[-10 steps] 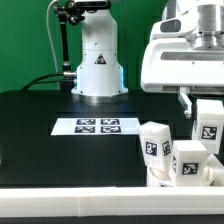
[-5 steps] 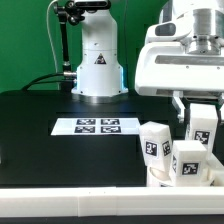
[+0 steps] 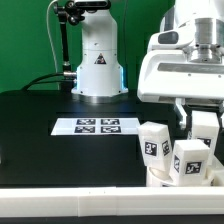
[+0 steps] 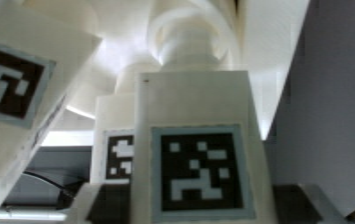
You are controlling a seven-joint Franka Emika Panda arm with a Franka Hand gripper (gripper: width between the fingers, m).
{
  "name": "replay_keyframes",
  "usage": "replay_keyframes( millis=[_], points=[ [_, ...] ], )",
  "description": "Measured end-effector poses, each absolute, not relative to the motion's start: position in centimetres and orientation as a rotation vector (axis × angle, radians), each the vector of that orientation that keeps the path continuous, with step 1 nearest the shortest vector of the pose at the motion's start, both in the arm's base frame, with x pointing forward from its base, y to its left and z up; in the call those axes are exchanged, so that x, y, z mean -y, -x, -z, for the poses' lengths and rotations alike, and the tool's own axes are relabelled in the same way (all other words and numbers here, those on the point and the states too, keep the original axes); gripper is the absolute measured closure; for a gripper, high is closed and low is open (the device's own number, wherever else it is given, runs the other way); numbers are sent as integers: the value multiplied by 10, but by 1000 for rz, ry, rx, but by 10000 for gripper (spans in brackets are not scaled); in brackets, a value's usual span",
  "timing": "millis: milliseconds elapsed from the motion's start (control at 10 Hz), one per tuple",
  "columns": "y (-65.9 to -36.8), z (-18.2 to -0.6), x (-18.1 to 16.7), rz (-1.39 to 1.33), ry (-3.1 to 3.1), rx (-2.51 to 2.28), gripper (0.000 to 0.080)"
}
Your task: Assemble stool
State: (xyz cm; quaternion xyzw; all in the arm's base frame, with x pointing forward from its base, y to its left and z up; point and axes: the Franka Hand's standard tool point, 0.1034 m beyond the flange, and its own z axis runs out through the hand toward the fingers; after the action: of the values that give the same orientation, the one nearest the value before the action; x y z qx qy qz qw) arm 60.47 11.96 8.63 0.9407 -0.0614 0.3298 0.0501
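Exterior view: seat sits at 5 o'clock of marker board, hard against front edge of table. Left leg and right leg upright on seat, close together. Open black surface from 7 to 10 o'clock of board. Gripper clamped on held leg, at 2 o'clock of right leg, just beside it; clearance slight. Wrist view: held leg fills centre, tag facing camera. Against frame half second earlier: gripper and held leg lower, nearer standing pair.

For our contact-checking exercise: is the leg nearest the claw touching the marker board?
Apart. The exterior view shows bare black table between the marker board and the leg.
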Motion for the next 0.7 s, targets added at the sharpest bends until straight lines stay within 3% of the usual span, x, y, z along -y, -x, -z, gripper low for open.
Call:
replay_keyframes(
  millis=[700],
  points=[
    [-599,-82,-121,-989,-2867,175,443]
  ],
)
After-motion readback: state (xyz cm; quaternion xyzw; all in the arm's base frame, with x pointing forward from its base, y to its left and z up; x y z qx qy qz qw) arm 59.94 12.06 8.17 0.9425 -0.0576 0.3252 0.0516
